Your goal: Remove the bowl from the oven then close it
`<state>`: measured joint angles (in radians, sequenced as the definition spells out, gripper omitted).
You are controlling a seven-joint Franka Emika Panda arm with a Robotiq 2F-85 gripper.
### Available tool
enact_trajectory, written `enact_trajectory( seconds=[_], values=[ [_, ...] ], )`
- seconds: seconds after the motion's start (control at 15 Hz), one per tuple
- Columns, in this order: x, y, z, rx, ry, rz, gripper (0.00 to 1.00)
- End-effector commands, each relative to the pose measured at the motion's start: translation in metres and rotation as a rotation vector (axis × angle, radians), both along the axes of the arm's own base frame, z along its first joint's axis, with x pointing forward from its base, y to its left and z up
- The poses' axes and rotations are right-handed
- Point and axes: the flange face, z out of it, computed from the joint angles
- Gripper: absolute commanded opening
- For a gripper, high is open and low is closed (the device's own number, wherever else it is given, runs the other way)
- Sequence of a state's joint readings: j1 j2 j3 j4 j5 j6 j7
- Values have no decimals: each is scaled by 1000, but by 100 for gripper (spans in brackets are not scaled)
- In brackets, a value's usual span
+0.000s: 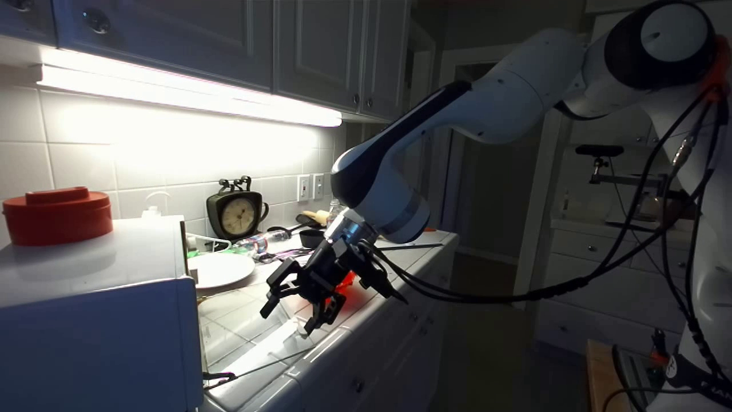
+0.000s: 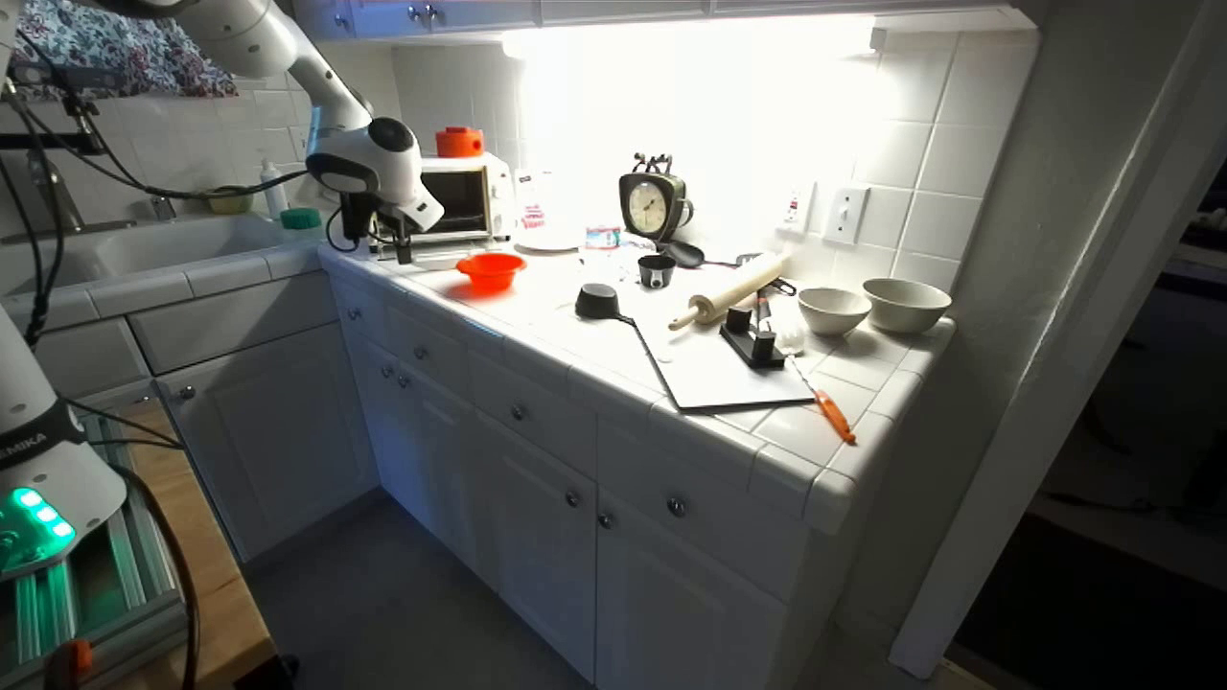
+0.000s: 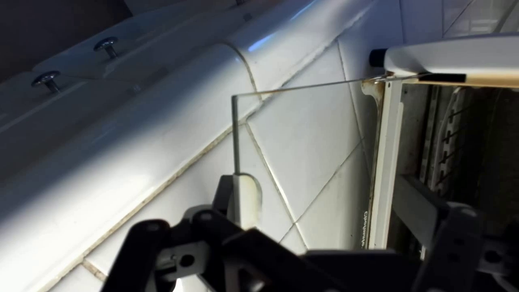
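Observation:
The red bowl (image 2: 491,273) rests on the counter in front of the oven, outside it. In an exterior view the bowl (image 1: 346,288) is partly hidden behind my gripper (image 1: 287,321). The pale oven (image 2: 468,196) stands open, its dark cavity and wire rack showing in the wrist view. Its glass door (image 3: 300,121) lies lowered over the counter tiles. My gripper (image 3: 324,200) has its jaws wide apart with nothing gripped. One finger (image 3: 223,192) is beside a cream piece at the door's outer edge; contact cannot be told. The opposite finger (image 3: 421,211) is at the oven opening.
A red lidded tub (image 1: 60,216) sits on the oven's flat top. Beside the oven are a white plate (image 1: 222,269) and a dark clock with a dial (image 1: 237,214). Farther along the counter lie a rolling pin (image 2: 733,292), black cups and two pale bowls (image 2: 906,305).

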<state>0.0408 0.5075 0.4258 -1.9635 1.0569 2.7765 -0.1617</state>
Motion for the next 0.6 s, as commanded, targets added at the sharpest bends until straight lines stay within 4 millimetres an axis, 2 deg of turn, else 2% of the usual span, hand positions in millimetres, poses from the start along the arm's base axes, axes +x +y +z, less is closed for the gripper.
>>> enact_trajectory(
  seconds=[0.0,0.13,0.2,0.27,0.4,0.53],
  values=[
    [8,5,-4,50,-9,0,100],
    [9,5,-6,50,-7,0,100],
    [9,5,-6,51,-7,0,97],
    [9,5,-7,50,-7,0,74],
    [9,5,-8,50,-5,0,70],
    [9,3,-12,47,-1,-2,56]
  ],
)
